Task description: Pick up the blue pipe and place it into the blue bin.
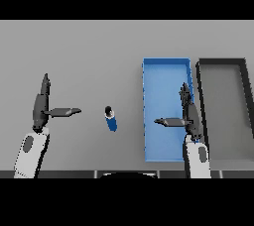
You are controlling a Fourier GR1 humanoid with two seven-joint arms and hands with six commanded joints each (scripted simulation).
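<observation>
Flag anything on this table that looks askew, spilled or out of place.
Nothing stands out. The blue pipe stands upright on the table, left of the blue bin; a dark bin sits beside it.

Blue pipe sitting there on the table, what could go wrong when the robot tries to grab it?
1. The small blue cylindrical pipe stands upright on the grey table, so it might tip over if nudged.
2. The right hand hovers open above the blue rectangular bin, near the dark grey bin; the pipe could be dropped into the wrong one.
3. The open left hand may cross the right hand's reach.
</observation>
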